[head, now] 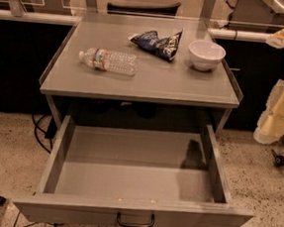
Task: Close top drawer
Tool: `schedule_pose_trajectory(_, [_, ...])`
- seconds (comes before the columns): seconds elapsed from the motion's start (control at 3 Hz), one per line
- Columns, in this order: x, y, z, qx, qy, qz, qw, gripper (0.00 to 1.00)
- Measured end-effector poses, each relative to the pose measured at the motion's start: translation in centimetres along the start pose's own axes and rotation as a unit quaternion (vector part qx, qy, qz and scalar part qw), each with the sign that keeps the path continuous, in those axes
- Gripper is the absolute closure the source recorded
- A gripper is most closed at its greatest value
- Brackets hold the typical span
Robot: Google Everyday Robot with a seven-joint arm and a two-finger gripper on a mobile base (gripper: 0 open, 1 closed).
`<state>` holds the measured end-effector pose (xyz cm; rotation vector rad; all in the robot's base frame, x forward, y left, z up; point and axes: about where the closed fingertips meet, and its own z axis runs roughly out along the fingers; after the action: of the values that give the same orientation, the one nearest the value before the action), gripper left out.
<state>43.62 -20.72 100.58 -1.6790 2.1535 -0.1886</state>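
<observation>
The top drawer (pixel 182 216) is pulled out across the bottom of the frame, with its handle (pixel 135 220) at bottom centre. The gripper (pixel 272 124) hangs at the right edge, up and right of the front panel; it is released. Closing it would probably mean pushing toward the top of the frame, under the surface (pixel 149 81).

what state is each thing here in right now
drawer: pulled far open, nothing inside
bottle: lying on its side
bag: crumpled, lying flat
bowl: upright, looks empty
gripper: at the right edge, clear of the drawer, holding nothing
</observation>
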Motion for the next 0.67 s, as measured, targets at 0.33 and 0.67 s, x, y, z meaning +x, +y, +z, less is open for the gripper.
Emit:
schedule_pose_trajectory(0.33, [0.0, 0.0, 0.0, 0.000, 0.000, 0.000, 1.0000, 0.00])
schedule_pose_trajectory(0.67, [0.3, 1.6, 0.0, 0.010, 0.002, -0.005, 0.9999, 0.00])
